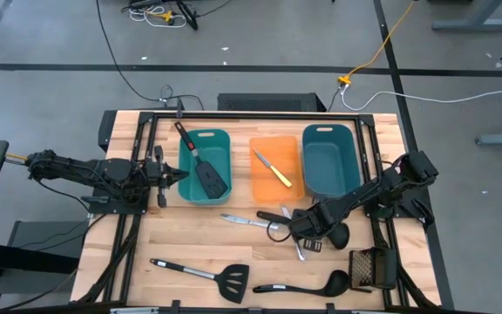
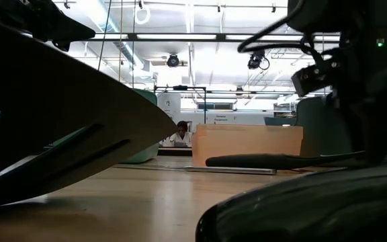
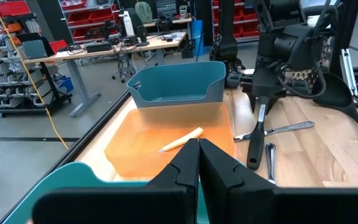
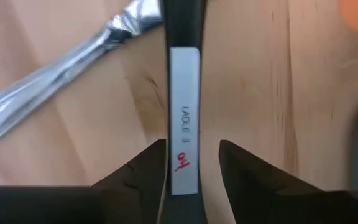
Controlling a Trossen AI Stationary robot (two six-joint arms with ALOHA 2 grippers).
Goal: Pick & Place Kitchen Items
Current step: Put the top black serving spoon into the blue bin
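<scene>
At the table's left edge we see the left gripper [image 1: 171,174] waiting beside the teal bin [image 1: 187,194], its fingers pressed together and holding nothing. A black slotted spatula [image 1: 204,168] already lies in that bin, handle propped over the rim. Next comes the orange bin [image 1: 267,194] with the yellow-handled knife [image 1: 274,169] inside, then a second teal bin [image 1: 329,160], which appears empty. Along the front of the table lie another slotted spatula [image 1: 217,276] and a black ladle [image 1: 311,284], both untouched, and a silver knife [image 1: 242,221] nearer the bins. Toward the right, the right gripper [image 1: 296,228] hangs low over a ladle handle [image 4: 184,93], its fingers [image 4: 143,168] spread to either side of the labelled handle but not yet pinching it, presumably lined up this way for a lift. A dark mesh object [image 1: 370,268] sits at the far right.
</scene>
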